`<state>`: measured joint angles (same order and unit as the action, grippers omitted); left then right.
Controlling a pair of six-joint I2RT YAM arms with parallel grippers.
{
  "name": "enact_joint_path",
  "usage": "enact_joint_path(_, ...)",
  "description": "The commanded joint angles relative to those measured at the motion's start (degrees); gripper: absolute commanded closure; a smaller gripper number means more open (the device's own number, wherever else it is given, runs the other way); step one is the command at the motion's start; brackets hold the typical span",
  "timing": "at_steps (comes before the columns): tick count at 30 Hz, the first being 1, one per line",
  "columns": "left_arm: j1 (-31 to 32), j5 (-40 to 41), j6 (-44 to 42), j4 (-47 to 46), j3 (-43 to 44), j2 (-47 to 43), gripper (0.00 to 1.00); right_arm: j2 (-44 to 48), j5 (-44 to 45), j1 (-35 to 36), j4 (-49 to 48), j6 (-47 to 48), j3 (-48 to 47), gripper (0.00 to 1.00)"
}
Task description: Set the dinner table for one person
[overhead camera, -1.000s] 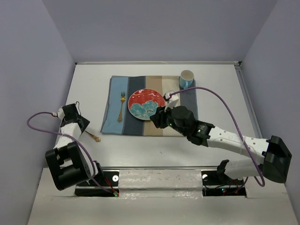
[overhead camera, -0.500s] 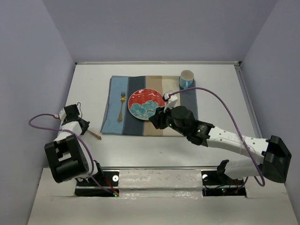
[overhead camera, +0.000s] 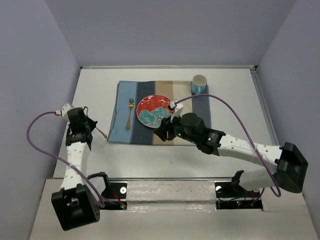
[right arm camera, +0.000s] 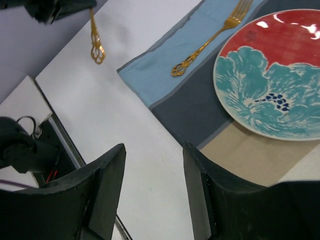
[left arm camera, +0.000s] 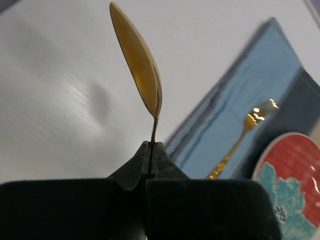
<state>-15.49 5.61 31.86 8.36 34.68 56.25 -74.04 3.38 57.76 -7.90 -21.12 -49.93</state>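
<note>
**A:** Which step is in hand?

**B:** The spoon, I'd say. The left tool (left arm camera: 151, 150) is clamped on the thin neck of a slim gold spoon (left arm camera: 140, 65), bowl pointing away from the wrist. It holds the spoon near the left edge of the striped blue, grey and beige cloth placemat (overhead camera: 120, 100). The round red plate with a teal flower (overhead camera: 156, 111), the gold fork (overhead camera: 130, 114) to its left and the blue cup with a white inside (overhead camera: 199, 84) at the far right corner look placed already.

**A:** And the other arm?

**B:** The right tool (right arm camera: 154, 155) hangs over the mat's near edge by the plate, jaws wide apart, holding nothing.

**A:** So what does the next move call for?

**B:** Probably getting the spoon to the bare strip right of the plate. That is a long reach across the plate, and the right arm lies in the way, so it must clear out or take the spoon.

**A:** The surroundings?

**B:** The large flat matte white rectangular counter (overhead camera: 230, 110) fills the space ahead of both bases and carries the mat at its middle. Plain pale lilac walls (overhead camera: 165, 30) close it in on three sides.
</note>
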Motion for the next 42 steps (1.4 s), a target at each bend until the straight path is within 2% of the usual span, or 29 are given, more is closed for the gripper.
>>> enact_joint_path(1, 9.7, 3.2, -4.0, 0.7, 8.2, -4.5, 1.0, -3.0, -10.5, -0.1, -3.5, 3.6, -3.8, 0.4)
enact_joint_path(2, 12.5, 3.8, -4.3, 1.6, 9.5, -4.0, 1.0, -3.6, -10.9, -0.1, -3.3, 4.1, -4.3, 0.36)
enact_joint_path(3, 18.1, 4.1, -4.0, 3.2, 10.8, -3.0, 1.0, -4.0, -11.1, 0.4, -2.9, 4.6, -4.8, 0.29)
enact_joint_path(7, 27.9, 2.9, -1.1, 2.8, 13.2, 2.0, 1.0, -5.8, -9.7, 2.5, -1.4, 7.1, -7.2, 0.19)
enact_joint_path(11, 33.7, -0.2, 2.2, -0.6, 13.1, 4.0, 1.0, -6.7, -5.9, 3.1, -0.6, 8.3, -7.9, 0.18)
enact_joint_path(14, 38.5, -1.1, 5.2, -4.1, 11.6, 4.1, 1.0, -8.4, 0.6, 3.1, 1.3, 10.9, -9.6, 0.18)
enact_joint_path(17, 40.9, -1.6, 7.9, -6.9, 10.6, 4.7, 1.0, -10.7, 3.5, 3.6, 4.2, 11.7, -11.8, 0.21)
enact_joint_path(20, 42.3, -1.3, 10.3, -7.9, 10.2, 5.0, 1.0, -13.1, 9.1, 4.1, 4.0, 9.8, -12.9, 0.28)
enact_joint_path(24, 46.1, 1.3, 13.6, -11.4, 8.9, 4.7, 1.0, -14.8, 14.9, 5.8, 2.9, 9.3, -13.8, 0.31)
enact_joint_path(27, 46.6, 1.3, 14.2, -12.3, 8.1, 4.9, 1.0, -16.3, 20.1, 6.3, 3.1, 8.6, -14.3, 0.34)
enact_joint_path(30, 47.3, 1.4, 15.0, -13.3, 6.7, 4.5, 1.0, -16.6, 22.2, 6.3, 2.7, 7.3, -14.1, 0.42)
enact_joint_path(41, 48.4, 0.8, 17.2, -14.7, 5.4, 4.0, 1.0, -22.3, 31.9, 7.5, 4.8, 9.4, -16.9, 0.5)
enact_joint_path(42, 48.5, 0.8, 17.2, -14.8, 5.5, 4.1, 1.0, -22.4, 32.4, 7.5, 5.0, 9.5, -17.0, 0.58)
